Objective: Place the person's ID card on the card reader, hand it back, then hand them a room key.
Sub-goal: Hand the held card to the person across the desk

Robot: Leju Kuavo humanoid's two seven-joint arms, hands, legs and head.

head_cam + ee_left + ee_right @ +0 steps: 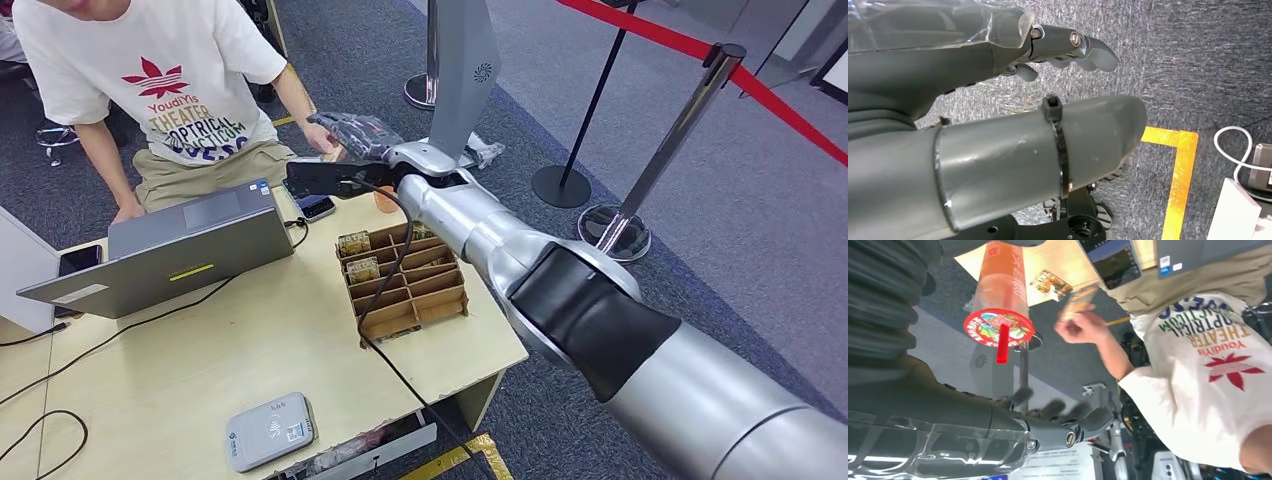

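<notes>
My right arm reaches across the table toward the seated person (170, 80). My right hand (362, 135), wrapped in clear plastic, hovers beside the person's hand (320, 138). In the right wrist view my fingers (1068, 415) are spread and hold nothing, while the person's hand (1083, 330) pinches a card (1079, 299) a short way off. The grey card reader (268, 430) lies at the table's near edge. A wooden slotted box (420, 295) holds key cards (354, 243). My left hand (973, 60) hangs over the carpet, holding nothing.
An open laptop (190, 240) stands on the left of the table, with a phone (316, 207) and an orange drink cup (385, 198) behind the box. A black cable (390, 360) runs across the table. Stanchions with red tape (690, 115) stand to the right.
</notes>
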